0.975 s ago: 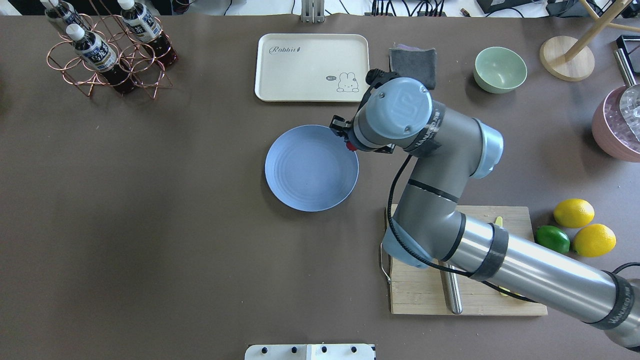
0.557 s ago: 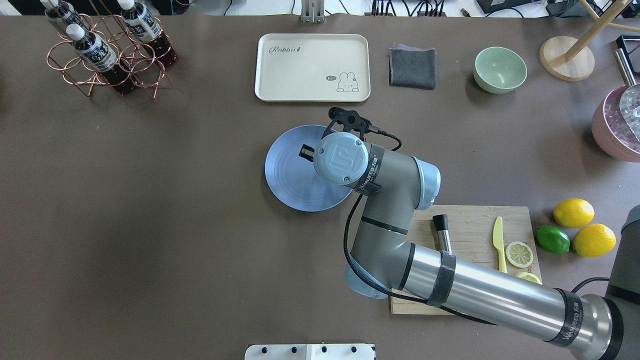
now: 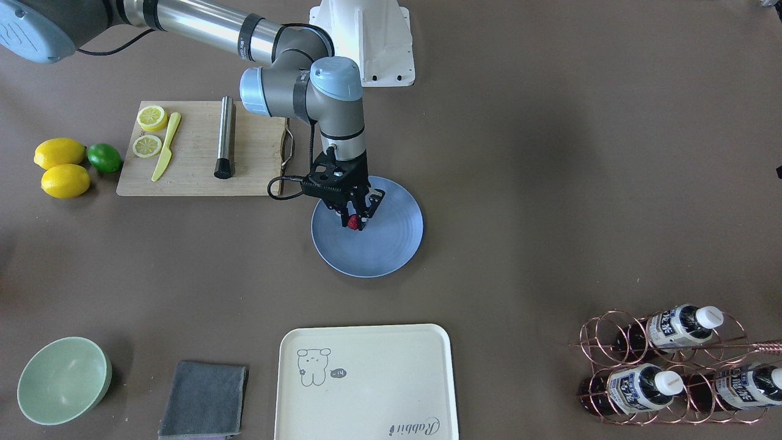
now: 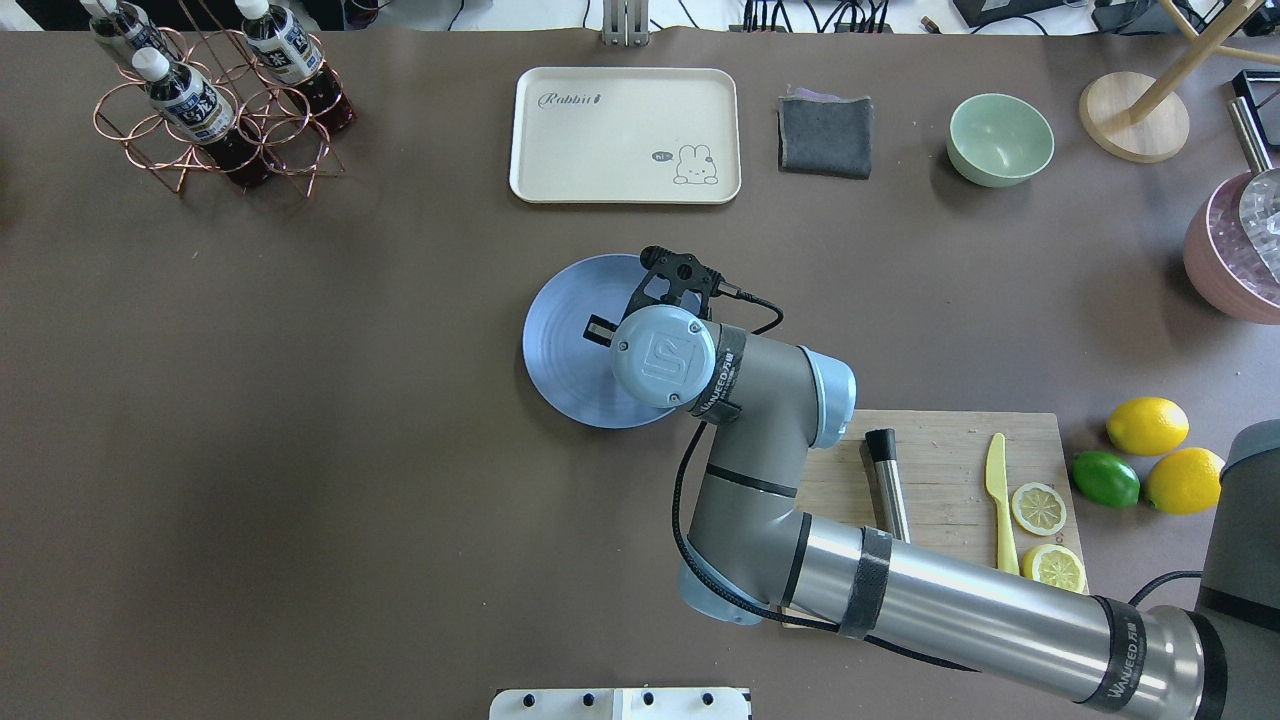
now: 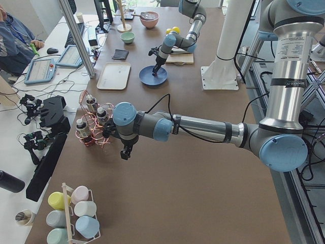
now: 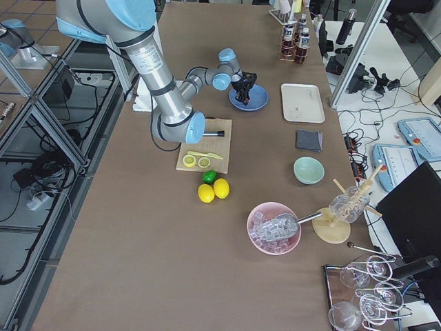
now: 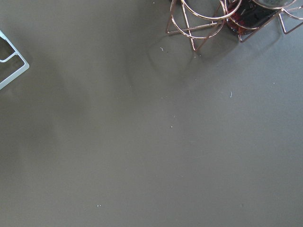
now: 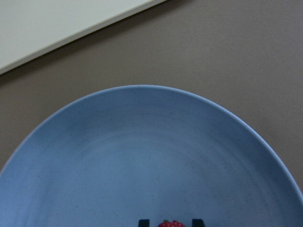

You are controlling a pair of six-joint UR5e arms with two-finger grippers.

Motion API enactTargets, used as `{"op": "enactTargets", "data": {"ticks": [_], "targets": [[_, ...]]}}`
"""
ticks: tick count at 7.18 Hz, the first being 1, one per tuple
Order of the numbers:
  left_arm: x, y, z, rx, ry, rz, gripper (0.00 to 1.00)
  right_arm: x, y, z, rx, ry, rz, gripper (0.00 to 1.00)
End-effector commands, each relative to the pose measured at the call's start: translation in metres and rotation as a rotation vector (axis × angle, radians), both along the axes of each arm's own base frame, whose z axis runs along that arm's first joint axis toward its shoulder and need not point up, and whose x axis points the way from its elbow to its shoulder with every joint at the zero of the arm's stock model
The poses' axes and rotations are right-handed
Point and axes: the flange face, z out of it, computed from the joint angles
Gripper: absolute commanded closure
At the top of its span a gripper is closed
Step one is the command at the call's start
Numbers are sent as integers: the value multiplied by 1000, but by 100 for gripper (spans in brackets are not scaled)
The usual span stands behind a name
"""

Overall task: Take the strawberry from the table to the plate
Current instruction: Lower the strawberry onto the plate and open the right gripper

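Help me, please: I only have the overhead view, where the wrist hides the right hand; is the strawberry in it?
Observer: Yes, the front-facing view shows the strawberry between the fingers of the right hand, over the plate.
Operator: Near the rim?
Observer: No, close to the middle, slightly toward the cutting board.
Operator: Is it touching the plate?
Observer: I cannot tell; the right wrist view shows only the berry's top between two fingertips.

Robotics lab: teach pendants and cables flank the table.
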Motion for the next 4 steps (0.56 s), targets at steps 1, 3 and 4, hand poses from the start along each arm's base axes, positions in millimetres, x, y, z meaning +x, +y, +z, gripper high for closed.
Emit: {"op": "enactTargets", "data": {"ticks": [1,3,4], "targets": [[0,-1,0,0,0,0,2,1,-3,-17,9,-23,4,100],[0,0,1,-1,0,0,2,3,-4,-22,12,-28,5,100],[0,0,1,-1,0,0,2,3,-5,-21,7,-27,8,100]]}}
